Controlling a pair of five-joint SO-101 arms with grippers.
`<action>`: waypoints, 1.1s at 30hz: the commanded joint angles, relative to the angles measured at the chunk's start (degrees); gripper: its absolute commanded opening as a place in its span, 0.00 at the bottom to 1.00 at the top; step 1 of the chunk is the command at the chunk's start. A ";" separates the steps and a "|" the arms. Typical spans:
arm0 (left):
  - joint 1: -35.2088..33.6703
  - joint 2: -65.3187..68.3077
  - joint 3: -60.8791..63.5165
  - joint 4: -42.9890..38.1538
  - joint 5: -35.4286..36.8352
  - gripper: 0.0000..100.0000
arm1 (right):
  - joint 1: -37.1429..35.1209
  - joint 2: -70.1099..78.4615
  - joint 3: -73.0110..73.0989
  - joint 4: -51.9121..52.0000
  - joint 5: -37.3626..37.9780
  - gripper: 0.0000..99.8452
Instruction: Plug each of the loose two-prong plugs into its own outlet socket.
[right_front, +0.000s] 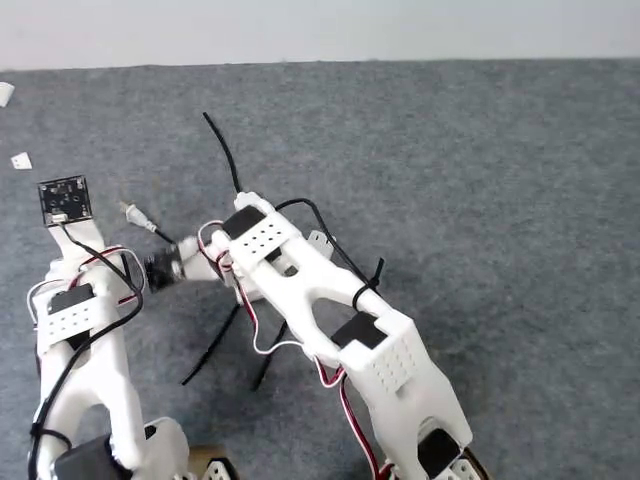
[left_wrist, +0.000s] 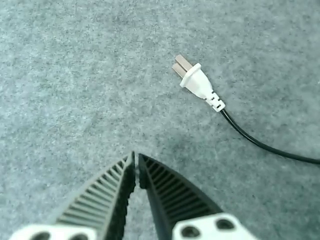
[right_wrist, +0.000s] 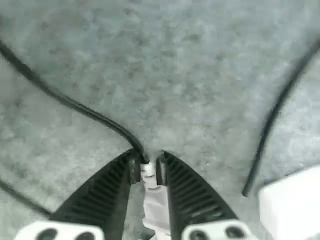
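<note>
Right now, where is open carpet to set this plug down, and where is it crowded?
Free: the wide carpet right of the right arm, up to the back wall. Crowded: between it and the left arm, where the loose white plug, black cords and the right gripper, shut on the held plug, sit close together.

Grey felt-like carpet (right_front: 500, 200) across table; pale plain wall (right_front: 320, 30) along far edge; soft even light.

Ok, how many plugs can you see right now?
2. One plug lies loose on the carpet ahead of the left end effector. A second plug is clamped in the right end effector. Others may be hidden.
</note>
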 joint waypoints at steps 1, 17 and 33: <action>-0.09 -1.14 -2.95 -1.41 0.35 0.01 | 2.51 -1.01 -11.34 0.13 -17.14 0.01; 0.18 -1.05 -2.95 -1.58 0.26 0.01 | 18.95 -1.45 -52.40 32.57 -65.93 0.01; 0.18 -1.05 -2.95 -1.58 0.18 0.01 | 27.30 -7.08 -20.04 30.73 -69.45 0.01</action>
